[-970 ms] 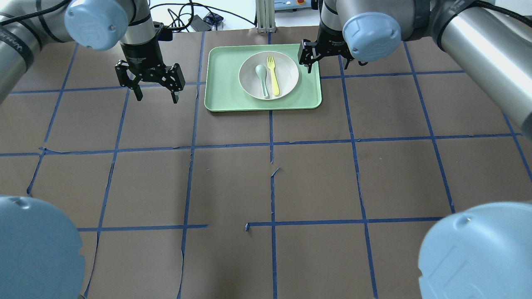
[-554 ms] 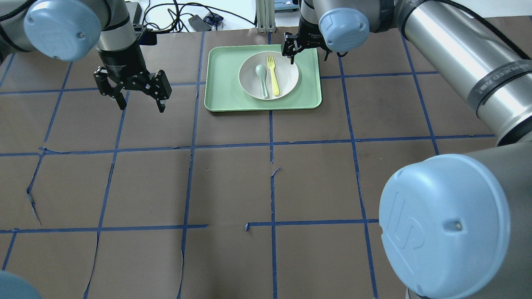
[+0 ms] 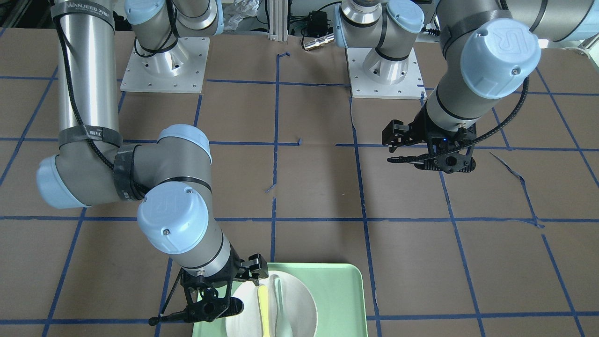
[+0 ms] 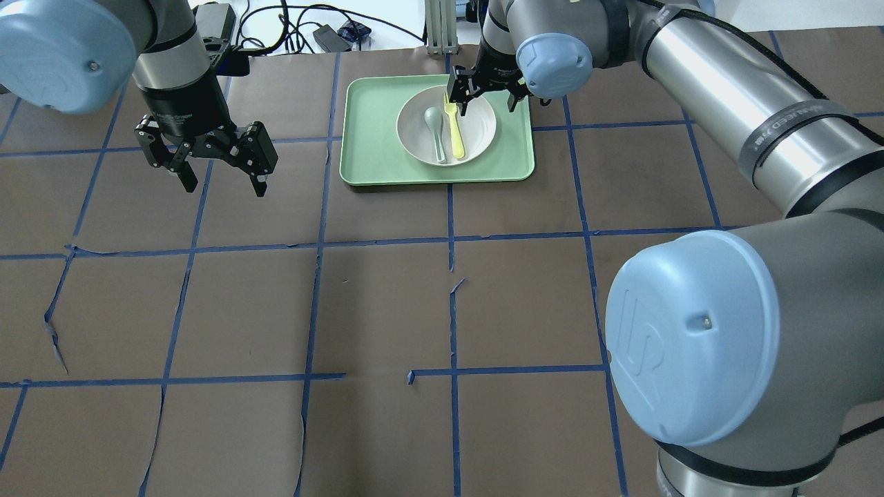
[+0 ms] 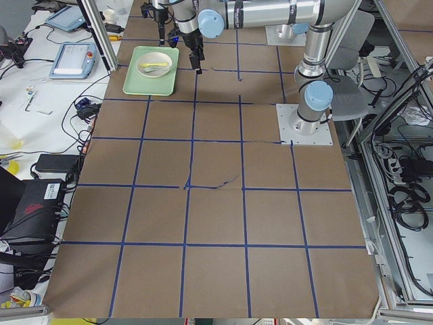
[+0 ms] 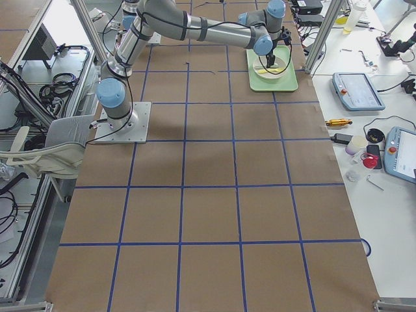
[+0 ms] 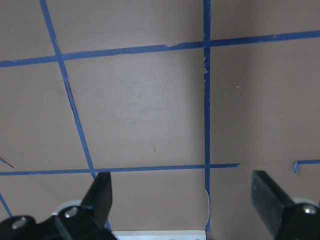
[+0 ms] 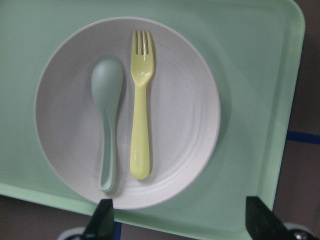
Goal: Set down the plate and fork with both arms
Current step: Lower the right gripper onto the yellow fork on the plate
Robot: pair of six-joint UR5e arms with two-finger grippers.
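Note:
The white plate (image 4: 478,128) lies on the mint-green tray (image 4: 366,138) at the far middle of the table. The yellow fork (image 4: 456,134) lies in the plate, beside a grey-green spoon (image 4: 435,131). My right gripper (image 4: 487,103) is open and empty, hovering above the plate's far right part. In the right wrist view the fork (image 8: 140,120), spoon (image 8: 107,110) and plate (image 8: 185,125) show whole, above the open right gripper (image 8: 180,220). My left gripper (image 4: 224,186) is open and empty, above bare table left of the tray. It is also open in the left wrist view (image 7: 182,200).
The table is brown paper with a blue tape grid. A metal post (image 4: 442,27) and cables (image 4: 304,31) stand at the far edge behind the tray. My right arm's elbow cap (image 4: 697,338) fills the near right of the overhead view.
My right gripper has moved left from beside the tray's right edge to above the plate. My left gripper has moved left and a little nearer to the robot. Both stayed open.

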